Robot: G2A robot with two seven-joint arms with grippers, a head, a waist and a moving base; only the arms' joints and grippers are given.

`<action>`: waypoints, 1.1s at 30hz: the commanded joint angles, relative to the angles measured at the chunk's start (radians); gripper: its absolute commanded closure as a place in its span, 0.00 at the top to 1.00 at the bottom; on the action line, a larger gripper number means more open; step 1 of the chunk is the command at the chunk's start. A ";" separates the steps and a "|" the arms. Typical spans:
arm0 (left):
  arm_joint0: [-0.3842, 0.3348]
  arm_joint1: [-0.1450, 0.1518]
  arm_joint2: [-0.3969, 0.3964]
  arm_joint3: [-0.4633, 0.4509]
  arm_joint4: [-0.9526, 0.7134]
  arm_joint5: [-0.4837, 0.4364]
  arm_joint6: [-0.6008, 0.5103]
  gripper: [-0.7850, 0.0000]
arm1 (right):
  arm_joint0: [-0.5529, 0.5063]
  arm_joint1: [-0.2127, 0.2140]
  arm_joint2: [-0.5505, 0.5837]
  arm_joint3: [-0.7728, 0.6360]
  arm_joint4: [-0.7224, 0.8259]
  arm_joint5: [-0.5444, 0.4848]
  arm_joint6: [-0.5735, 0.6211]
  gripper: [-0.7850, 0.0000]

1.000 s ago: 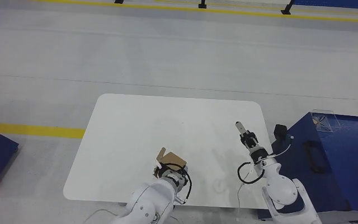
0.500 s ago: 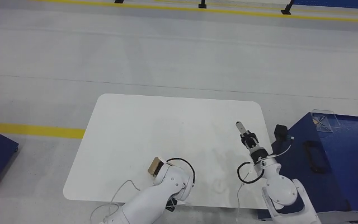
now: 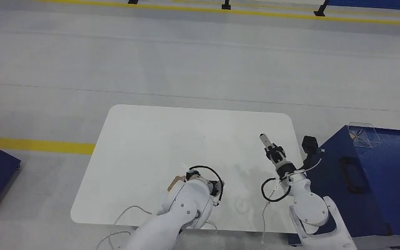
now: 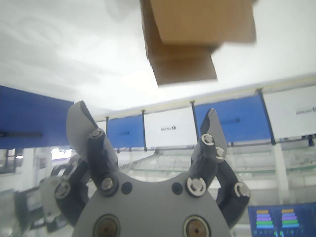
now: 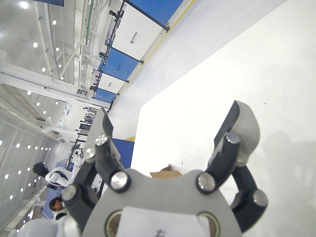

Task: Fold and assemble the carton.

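**Inspector:** Condition of the carton?

**Assessor:** The carton (image 4: 197, 25) is plain brown corrugated board, partly folded. A broad panel lies over a narrower one that juts toward the left gripper (image 4: 144, 114). Its edges are blurred, so I cannot tell whether any flap is tucked in.

**Inspector:** Location?

**Assessor:** It lies on the white surface (image 3: 156, 137), near the edge closest to the robot. From above, the left arm covers most of it and a brown corner shows beside the wrist. From the right wrist, a brown edge shows just past that gripper's body.

**Inspector:** Gripper states?

**Assessor:** The left gripper is spread wide. The carton sits beyond its fingertips, apart from them and not between them. The right gripper (image 5: 170, 114) is also spread wide, with bare surface between its fingers. It is over the right side of the surface, well apart from the carton.

**Inspector:** Containers?

**Assessor:** One clear box (image 3: 362, 133) stands on the blue stand (image 3: 375, 187) just beside the surface's right edge. It is too small for its contents to be made out.

**Inspector:** Markings?

**Assessor:** The carton's visible faces are unprinted brown. White and blue panels (image 4: 170, 129) in the hall behind each carry a small mark. A screen (image 4: 281, 220) shows coloured bars, too small to read.
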 commanded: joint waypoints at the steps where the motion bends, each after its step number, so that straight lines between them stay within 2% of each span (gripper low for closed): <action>1: 0.093 0.029 -0.034 -0.170 0.035 0.212 -0.074 1.00 | 0.009 0.000 -0.005 0.000 -0.023 0.006 0.009 1.00; 3: 0.191 0.059 -0.107 -0.259 0.060 0.349 -0.212 1.00 | 0.023 -0.001 -0.016 0.005 -0.037 0.021 0.016 1.00; 4: 0.232 0.075 -0.137 -0.279 0.103 0.439 -0.292 1.00 | 0.031 -0.002 -0.022 0.007 -0.040 0.031 0.019 1.00; 5: 0.286 0.087 -0.175 -0.287 0.094 0.484 -0.381 1.00 | 0.040 -0.003 -0.029 0.008 -0.045 0.044 0.024 1.00; 9: 0.418 0.126 -0.330 -0.248 0.113 0.658 -0.707 1.00 | 0.061 -0.005 -0.047 0.007 -0.061 0.067 0.029 1.00; 12: 0.457 0.144 -0.418 -0.191 0.072 0.768 -0.947 1.00 | 0.061 -0.005 -0.047 0.007 -0.061 0.067 0.029 1.00; 28: 0.454 0.144 -0.418 -0.194 0.082 0.772 -0.948 1.00 | 0.060 -0.005 -0.051 0.012 -0.066 0.067 0.033 1.00; 30: 0.430 0.154 -0.411 -0.217 0.218 0.854 -0.919 1.00 | 0.072 -0.006 -0.084 0.025 -0.110 0.073 0.052 1.00; 32: 0.431 0.163 -0.397 -0.286 0.355 0.903 -0.844 1.00 | 0.095 -0.004 -0.143 0.032 -0.228 0.073 0.089 1.00; 33: 0.433 0.169 -0.382 -0.327 0.430 0.961 -0.805 1.00 | 0.108 -0.004 -0.172 0.037 -0.271 0.067 0.114 1.00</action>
